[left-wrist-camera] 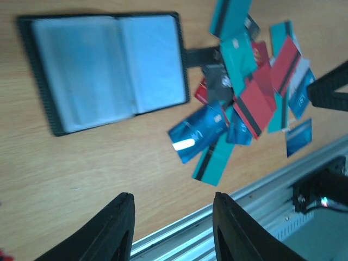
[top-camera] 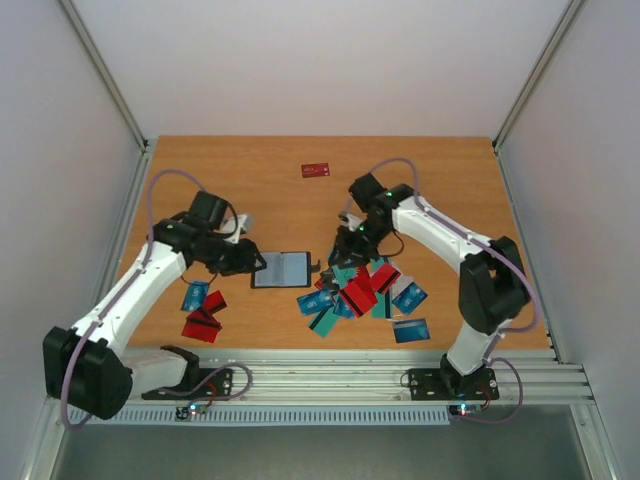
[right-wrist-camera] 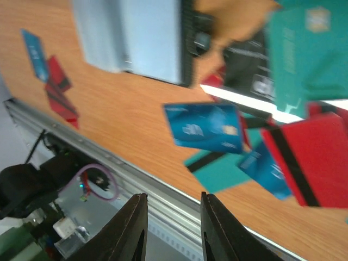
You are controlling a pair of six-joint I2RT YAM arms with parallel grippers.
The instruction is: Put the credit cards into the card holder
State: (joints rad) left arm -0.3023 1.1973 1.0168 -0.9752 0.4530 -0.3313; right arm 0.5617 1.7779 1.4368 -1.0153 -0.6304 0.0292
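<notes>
At the left of the table (top-camera: 440, 180), a small cluster of cards (top-camera: 203, 312), one blue and several red, lies apart from the rest, near the front edge. The left gripper (left-wrist-camera: 172, 202) hovers just left of the card holder (top-camera: 282, 269), fingers spread with nothing between them: released. The card holder lies opened flat at centre, clear sleeves (left-wrist-camera: 81, 70) facing up and, so far as the views show, unfilled. Its snap tab (left-wrist-camera: 201, 54) points toward the main heap of credit cards (top-camera: 355, 295) just beside it on the right, where red, teal, blue and dark grey overlap. The right gripper (right-wrist-camera: 173, 198) hangs over the heap's far side, likewise released and empty. A lone red card (top-camera: 316, 170) sits well apart toward the back. Assessment: no card is in hand, so the step is a pick. Recommended: take a card with a free edge, such as the blue card (right-wrist-camera: 205, 128) on the heap's holder side, and have the left gripper steady the holder during insertion. Risk: thin flat cards may slip or drag neighbours.
</notes>
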